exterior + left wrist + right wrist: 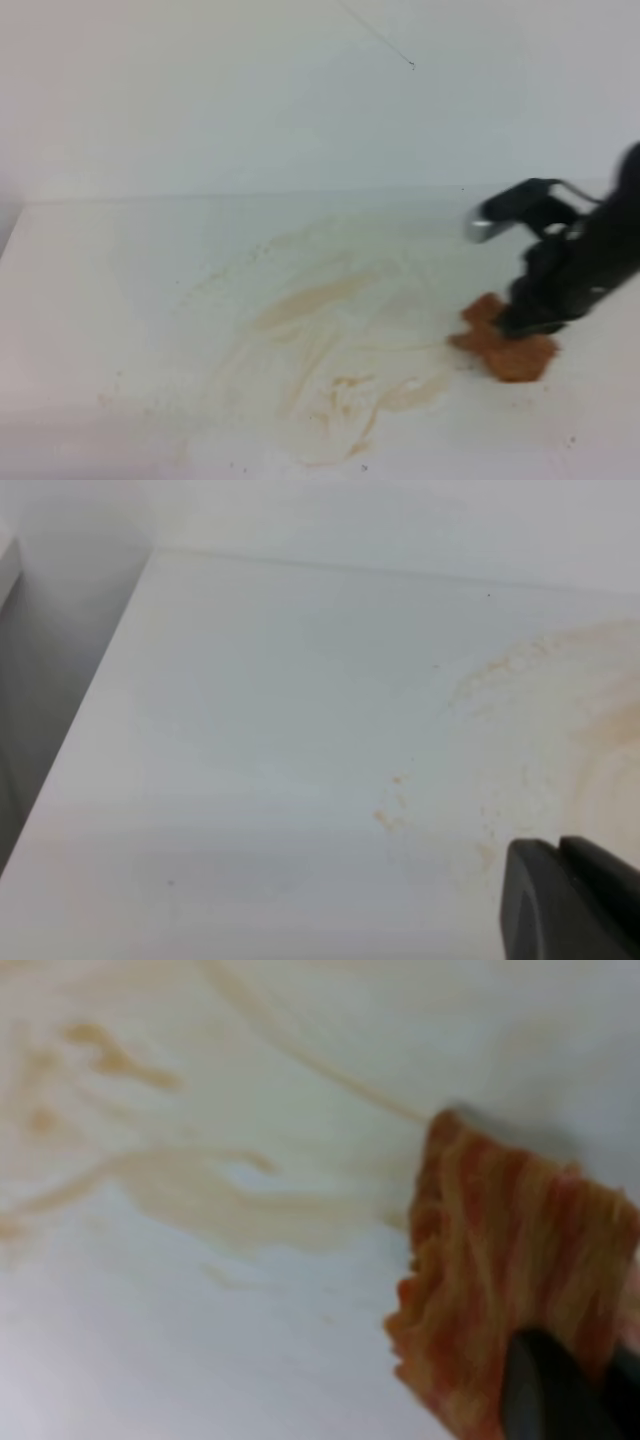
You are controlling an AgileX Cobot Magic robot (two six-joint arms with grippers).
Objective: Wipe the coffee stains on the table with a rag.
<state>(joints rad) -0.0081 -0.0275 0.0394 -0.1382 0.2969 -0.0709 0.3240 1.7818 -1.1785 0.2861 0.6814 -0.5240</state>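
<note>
Pressing rag (pixel 508 346) under right gripper (pixel 527 322), coffee stains (pixel 330 345) to its left

Black right arm (pixel 585 265) with a silvery-tipped black module and dark fingers (pixel 545 1390).

1. The desk (pixel 120 300) is plain matte white.
2. The coffee stains (pixel 330 340) are pale tan smears and curved streaks, with darker amber lines and fine brown specks at their edges.
3. The rag (pixel 510 350), just right of the stains, is orange-brown with lighter streaks.
4. The right gripper (pixel 530 320) on the rag is black.
5. The wall (pixel 250 90) behind the desk is white.
</note>
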